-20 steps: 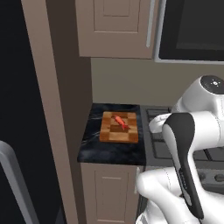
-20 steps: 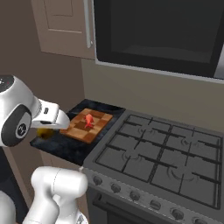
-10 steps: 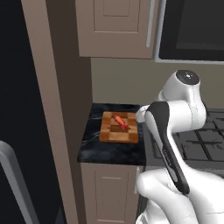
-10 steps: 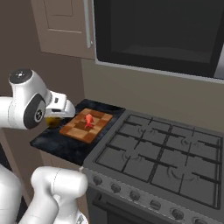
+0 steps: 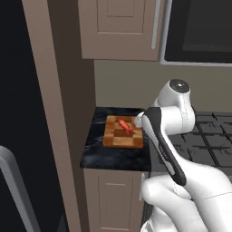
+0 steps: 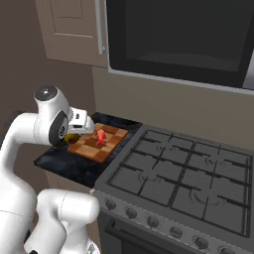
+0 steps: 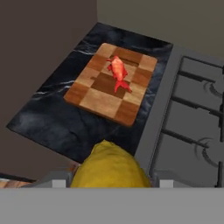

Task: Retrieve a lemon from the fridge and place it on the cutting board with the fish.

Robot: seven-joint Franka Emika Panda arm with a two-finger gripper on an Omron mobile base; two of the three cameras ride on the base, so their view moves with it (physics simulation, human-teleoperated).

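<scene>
Now I have the lemon [image 7: 110, 165] clamped between my 2 jaws, riding at the near edge of the hand view, above the dark counter [image 7: 57, 118] and short of the cutting board [image 7: 111, 83]. From the right base view my gripper [image 6: 74, 135] hangs just left of the board's near-left corner. I judge the lemon light, firm and smooth-skinned, round enough to roll, so a squeeze across its middle is the safest hold, and it wants setting down low, not dropping. The fish [image 7: 118, 72] lies toward the far side of the board, leaving bare wood on the near half. The stove [image 7: 192, 118] sits to the right.
</scene>
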